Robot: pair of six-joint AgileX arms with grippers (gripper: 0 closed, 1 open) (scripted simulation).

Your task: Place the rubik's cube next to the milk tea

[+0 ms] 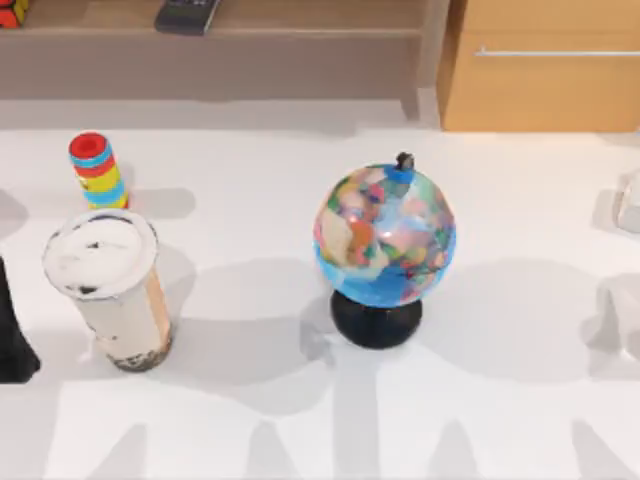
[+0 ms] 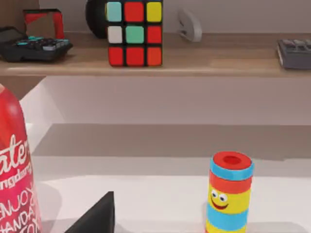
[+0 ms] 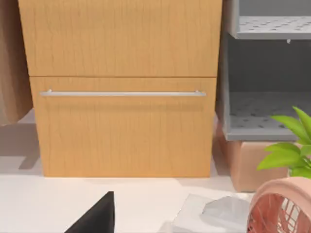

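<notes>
Jaws of both my arms: I cannot tell their state. Nothing is done; the rubik's cube [image 2: 134, 33] sits on the shelf [image 2: 204, 60] ahead of my left jaws, well apart from the milk tea [image 1: 108, 287] on the desk [image 1: 250, 330].

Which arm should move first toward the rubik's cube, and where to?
Probably the left arm: raise its tool toward the wooden shelf, where the rubik's cube sits beside a black calculator. In the top view the cube is at the far left corner, on the same side as the milk tea, and nothing is held yet.
</notes>
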